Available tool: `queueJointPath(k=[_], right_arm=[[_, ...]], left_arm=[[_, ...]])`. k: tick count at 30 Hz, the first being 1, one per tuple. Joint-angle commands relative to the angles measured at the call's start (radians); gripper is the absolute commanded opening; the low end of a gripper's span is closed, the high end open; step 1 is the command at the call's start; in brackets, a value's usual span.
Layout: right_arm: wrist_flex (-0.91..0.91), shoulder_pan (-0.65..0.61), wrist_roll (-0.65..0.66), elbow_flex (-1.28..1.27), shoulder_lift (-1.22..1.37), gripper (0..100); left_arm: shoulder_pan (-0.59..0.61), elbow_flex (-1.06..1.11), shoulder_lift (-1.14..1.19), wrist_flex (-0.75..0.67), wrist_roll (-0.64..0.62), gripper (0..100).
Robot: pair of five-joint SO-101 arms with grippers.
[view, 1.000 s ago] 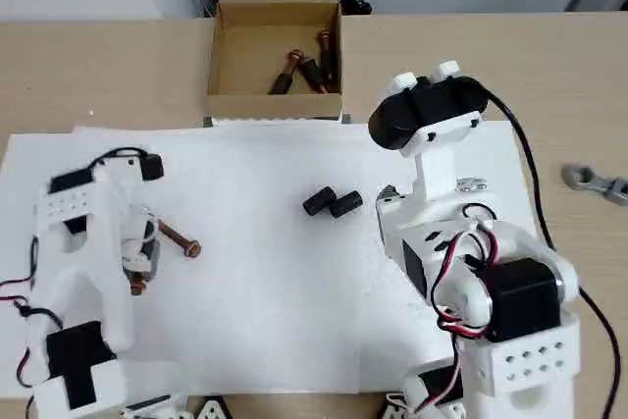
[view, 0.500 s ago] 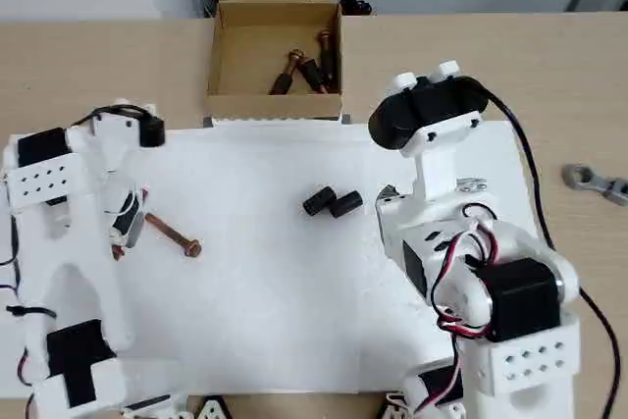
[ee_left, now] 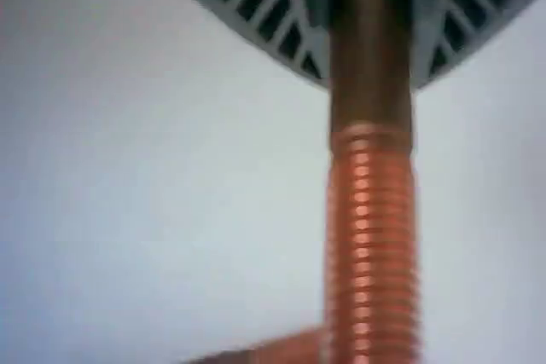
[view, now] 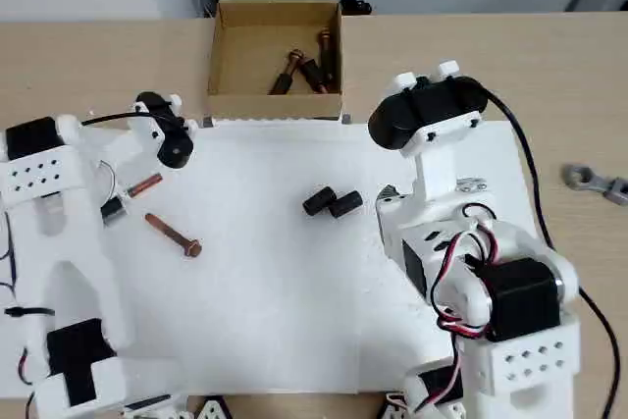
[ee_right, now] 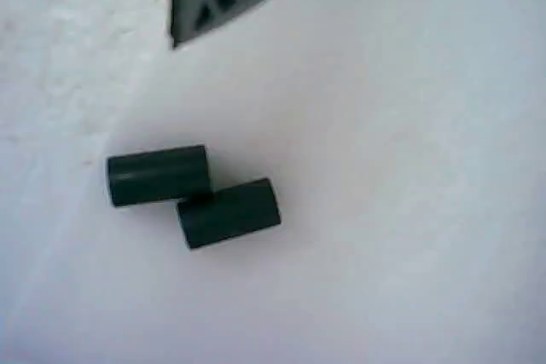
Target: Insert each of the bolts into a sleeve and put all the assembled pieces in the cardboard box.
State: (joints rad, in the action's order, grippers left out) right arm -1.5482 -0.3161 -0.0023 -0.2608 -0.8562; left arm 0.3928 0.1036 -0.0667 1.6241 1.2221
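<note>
One bolt [ee_left: 371, 210] is clamped in the left pincer [view: 120, 201], over the white sheet [view: 265, 301]. A second bolt [view: 174, 235] lies near it. Two sleeves [ee_right: 226, 210] lie touching, beside the right pincer [view: 388, 199]; its state cannot be determined. The cardboard box [view: 224, 56] holds assembled pieces [view: 304, 68].

Nothing legible shows here: no writing, number, label or sign can be made out on the cardboard box [view: 275, 105], on the bolt [ee_left: 371, 210] seen up close, on the two black sleeves [ee_right: 158, 176], or on the surface [view: 98, 56].
</note>
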Motion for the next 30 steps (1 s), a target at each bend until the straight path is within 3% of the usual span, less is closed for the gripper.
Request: queueJointPath(k=[1, 10, 15, 30], right_arm=[[0.027, 0.008, -0.006, 0.003, -0.005, 16.6], [0.027, 0.033, -0.006, 0.003, -0.005, 16.6], [0.027, 0.107, -0.006, 0.003, -0.005, 16.6], [0.027, 0.116, -0.006, 0.002, -0.005, 16.6]], left_arm=[[0.008, -0.045, -0.006, -0.12, 0.051, 0], [0.002, -0.051, 0.104, -0.31, 0.192, 0], [0.002, -0.051, 0.224, -0.356, 0.189, 0], [0.006, -0.051, 0.465, -0.468, 0.164, 0]])
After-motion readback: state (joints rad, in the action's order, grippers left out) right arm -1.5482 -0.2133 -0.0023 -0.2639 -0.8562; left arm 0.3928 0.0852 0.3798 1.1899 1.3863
